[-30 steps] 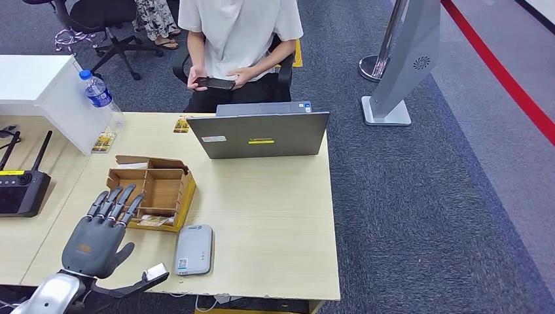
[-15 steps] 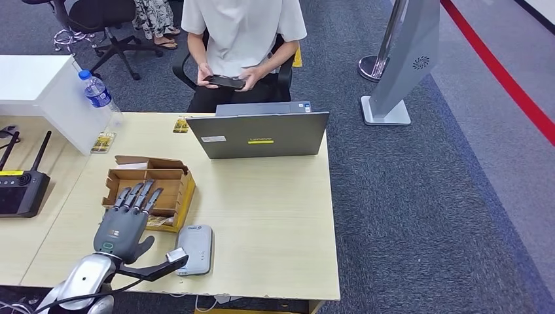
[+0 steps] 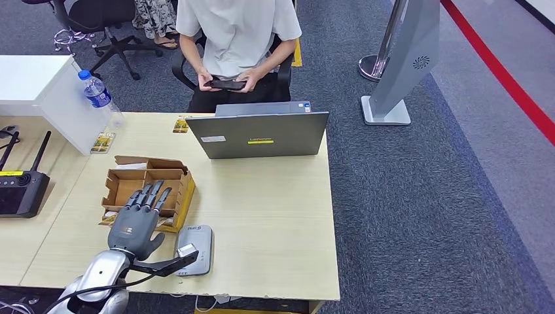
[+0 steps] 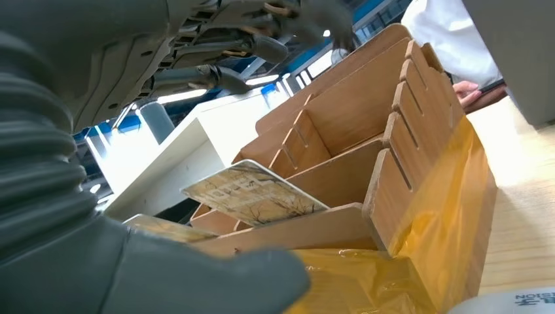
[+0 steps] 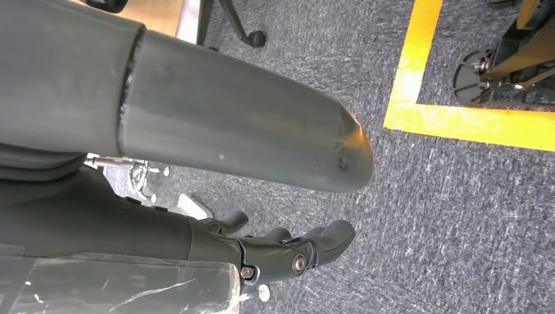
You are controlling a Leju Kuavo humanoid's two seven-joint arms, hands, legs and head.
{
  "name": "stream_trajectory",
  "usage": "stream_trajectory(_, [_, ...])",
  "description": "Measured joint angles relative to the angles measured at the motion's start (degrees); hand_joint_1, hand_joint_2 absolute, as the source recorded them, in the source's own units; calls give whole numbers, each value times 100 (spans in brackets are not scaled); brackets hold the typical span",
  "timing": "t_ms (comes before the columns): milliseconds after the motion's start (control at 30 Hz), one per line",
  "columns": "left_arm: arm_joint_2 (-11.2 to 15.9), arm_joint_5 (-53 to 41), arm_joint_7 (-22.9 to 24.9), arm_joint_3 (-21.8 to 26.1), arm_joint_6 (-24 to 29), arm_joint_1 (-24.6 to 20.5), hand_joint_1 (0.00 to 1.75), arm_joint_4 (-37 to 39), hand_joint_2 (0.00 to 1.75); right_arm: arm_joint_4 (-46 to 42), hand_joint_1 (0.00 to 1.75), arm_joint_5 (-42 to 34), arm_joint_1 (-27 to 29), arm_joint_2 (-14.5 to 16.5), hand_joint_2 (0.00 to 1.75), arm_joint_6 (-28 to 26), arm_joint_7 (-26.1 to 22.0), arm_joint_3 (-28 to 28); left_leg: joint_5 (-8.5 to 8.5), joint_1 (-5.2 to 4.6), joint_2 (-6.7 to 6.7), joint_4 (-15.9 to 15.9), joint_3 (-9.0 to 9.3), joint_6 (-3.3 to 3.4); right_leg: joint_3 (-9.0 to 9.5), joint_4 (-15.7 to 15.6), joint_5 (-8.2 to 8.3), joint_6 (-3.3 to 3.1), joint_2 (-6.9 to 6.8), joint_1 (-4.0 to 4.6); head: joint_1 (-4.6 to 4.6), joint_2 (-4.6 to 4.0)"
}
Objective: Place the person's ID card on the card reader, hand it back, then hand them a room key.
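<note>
In the lower left of the head view, the left hand (image 3: 137, 219) is spread wide and holds nothing, its fingers (image 3: 152, 194) stretched out over the near edge of the cardboard box (image 3: 149, 186). The box is split into compartments and sits on the table (image 3: 275, 216) with yellow film around its sides. In the left wrist view the fingers (image 4: 216, 75) hang above the box (image 4: 366, 144), and a patterned card (image 4: 252, 193) leans tilted in the nearest compartment, apart from the fingers. The grey card reader (image 3: 194, 248) lies flat just right of the hand, near the table's lower edge. The right hand (image 5: 294, 252) shows in its wrist view above dark carpet, fingers loosely curled with nothing in them. At top centre of the head view a person (image 3: 239, 39) sits behind an open laptop (image 3: 262, 134), holding a phone (image 3: 226, 84) in both hands. A water bottle (image 3: 98, 91) stands at upper left, and a black device with antennas (image 3: 23, 186) lies at the left edge.
</note>
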Motion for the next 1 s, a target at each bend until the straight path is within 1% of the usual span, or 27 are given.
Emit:
stream_trajectory(267, [-1,149,101,48,38,2,175,25,175,-9,0,32,5,0,0,-12,-1,-63,0,0,0,0,-1,0,1,0,0,0,0,0,0,0])
stream_trajectory(700, [5,375,167,574,-11,63,175,-42,175,-157,0,214,10,47,0,49,0,-254,0,0,0,0,0,0,1,0,0,0,0,0,0,0])
stream_trajectory(867, [-3,379,166,678,67,80,175,-75,175,-202,0,222,10,72,0,59,0,-311,0,1,-1,0,-1,0,1,0,0,0,0,1,1,0])
stream_trajectory(1000, [2,457,114,737,87,92,175,-257,175,-240,0,290,14,99,0,63,0,-336,1,0,-1,0,-1,0,1,0,0,0,-1,1,0,0])
